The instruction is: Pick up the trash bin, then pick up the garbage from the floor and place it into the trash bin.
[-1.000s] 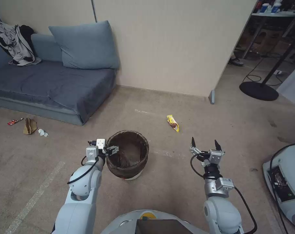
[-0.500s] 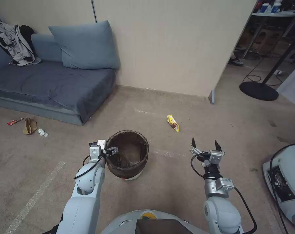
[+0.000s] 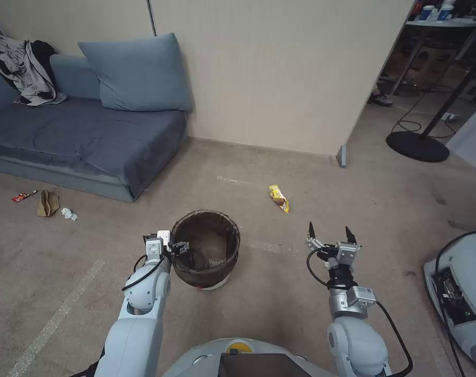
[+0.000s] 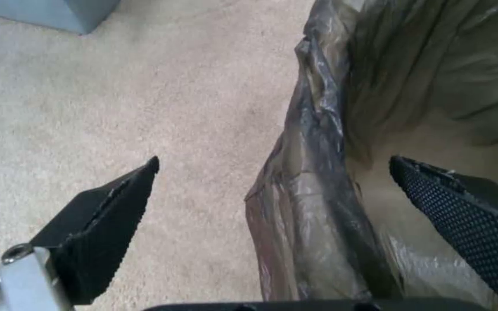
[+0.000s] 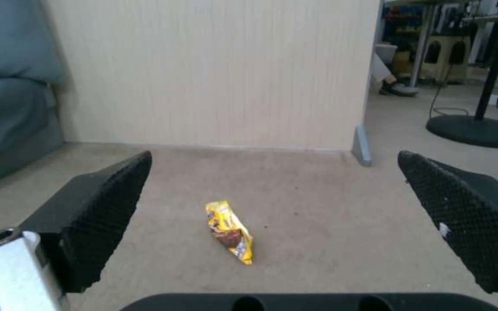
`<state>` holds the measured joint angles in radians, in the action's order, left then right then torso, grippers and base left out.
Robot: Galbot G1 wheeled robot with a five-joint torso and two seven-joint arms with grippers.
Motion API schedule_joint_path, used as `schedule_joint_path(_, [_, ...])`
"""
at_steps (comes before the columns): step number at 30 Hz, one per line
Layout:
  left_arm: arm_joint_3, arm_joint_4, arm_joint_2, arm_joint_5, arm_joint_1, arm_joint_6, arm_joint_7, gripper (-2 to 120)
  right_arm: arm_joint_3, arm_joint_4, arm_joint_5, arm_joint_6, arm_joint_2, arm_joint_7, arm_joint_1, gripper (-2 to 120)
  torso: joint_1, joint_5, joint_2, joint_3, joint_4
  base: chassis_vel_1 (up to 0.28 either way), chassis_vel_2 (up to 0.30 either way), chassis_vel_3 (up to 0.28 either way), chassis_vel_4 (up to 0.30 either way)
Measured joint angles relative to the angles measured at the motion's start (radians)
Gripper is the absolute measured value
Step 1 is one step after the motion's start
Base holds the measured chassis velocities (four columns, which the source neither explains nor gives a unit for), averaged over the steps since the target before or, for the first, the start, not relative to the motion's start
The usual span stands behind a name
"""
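On the beige carpet stood the trash bin (image 3: 206,256), round, white, crinkly brown bag lining it | left gripper (image 3: 170,245) spread wide astride its rim | right gripper (image 3: 328,231) open, empty, facing the yellow wrapper (image 3: 279,198).

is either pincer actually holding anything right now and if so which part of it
Nothing is held. The left pincer is open, straddling the trash bin rim, one finger inside, one outside. The right pincer is open over bare carpet.
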<state>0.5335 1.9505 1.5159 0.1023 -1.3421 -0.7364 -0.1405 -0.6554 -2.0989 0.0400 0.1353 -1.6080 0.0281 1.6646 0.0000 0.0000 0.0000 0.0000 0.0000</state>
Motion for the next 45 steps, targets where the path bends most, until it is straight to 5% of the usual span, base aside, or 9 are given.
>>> schedule_joint_path(7, [0.000,-0.010,0.001,0.003,-0.001,0.003,-0.005,87,0.002,0.000,-0.001,0.001,0.000,0.000,0.000,100,0.000,0.0002,0.000,0.000,0.0000,0.000,0.000,0.000,0.000])
schedule_joint_path(27, [-0.004,-0.001,0.004,0.014,-0.007,0.001,0.009,11,0.003,0.002,-0.002,0.007,0.000,-0.001,-0.004,100,0.000,-0.0001,0.000,0.000,-0.0001,0.000,0.000,0.000,0.000])
schedule_joint_path(38, [0.004,0.043,0.006,0.014,-0.033,0.010,0.025,7,-0.002,-0.013,0.003,0.000,0.000,0.005,-0.002,100,0.000,-0.0005,0.000,0.000,-0.0001,0.000,0.000,0.000,0.000])
schedule_joint_path(45, [0.019,0.200,-0.002,0.036,-0.088,0.057,0.025,3,-0.005,-0.032,0.007,-0.013,0.000,0.009,-0.001,100,0.000,0.0000,0.000,0.000,0.0004,0.000,0.000,0.000,0.000])
